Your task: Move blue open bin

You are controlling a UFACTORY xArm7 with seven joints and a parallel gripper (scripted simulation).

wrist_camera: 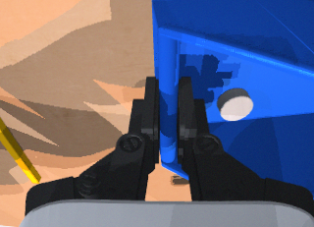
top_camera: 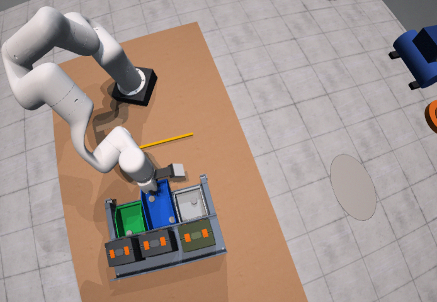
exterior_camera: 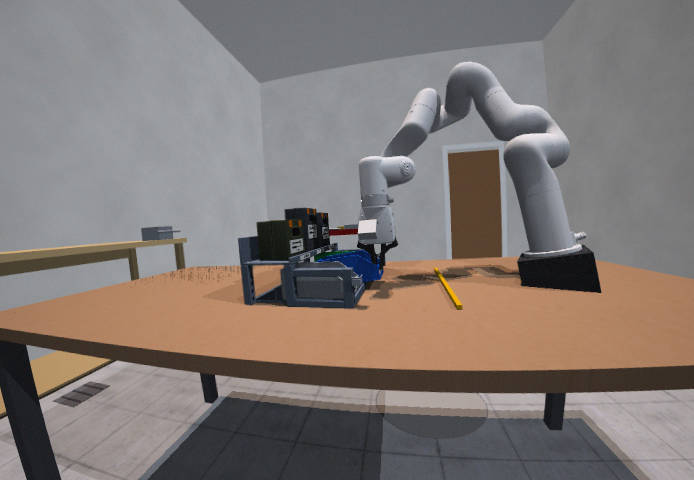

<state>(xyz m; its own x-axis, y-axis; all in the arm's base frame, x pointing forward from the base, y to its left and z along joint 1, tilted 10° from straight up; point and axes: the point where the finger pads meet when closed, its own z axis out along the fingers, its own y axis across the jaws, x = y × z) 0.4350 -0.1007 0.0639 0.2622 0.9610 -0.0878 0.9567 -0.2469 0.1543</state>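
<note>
The blue open bin (top_camera: 158, 209) (exterior_camera: 363, 266) (wrist_camera: 206, 21) juts out of the front of the shelf (top_camera: 209, 199) (exterior_camera: 288, 287), its rear part still between the other two bins. Its front end hangs above the table. It seems tilted, but how far I cannot tell. Two round grey parts (top_camera: 151, 198) (top_camera: 171, 219) lie in it; one part (wrist_camera: 235, 106) shows in the wrist view. My gripper (top_camera: 150, 192) (exterior_camera: 382, 261) (wrist_camera: 168, 95) is shut on its front lip, one finger inside, one outside. The green bin (top_camera: 130, 216) and the pale grey bin (top_camera: 190, 211) stand on the shelf, open fronts out.
Two dark cases (top_camera: 119, 252) (top_camera: 155, 243) and an olive case (top_camera: 196, 235) stand on the upper rear level, behind the bins. A yellow bar (top_camera: 167, 140) (exterior_camera: 448, 288) (wrist_camera: 20, 150) lies on the table (top_camera: 226, 142) (exterior_camera: 359, 339) between the shelf and the arm's base.
</note>
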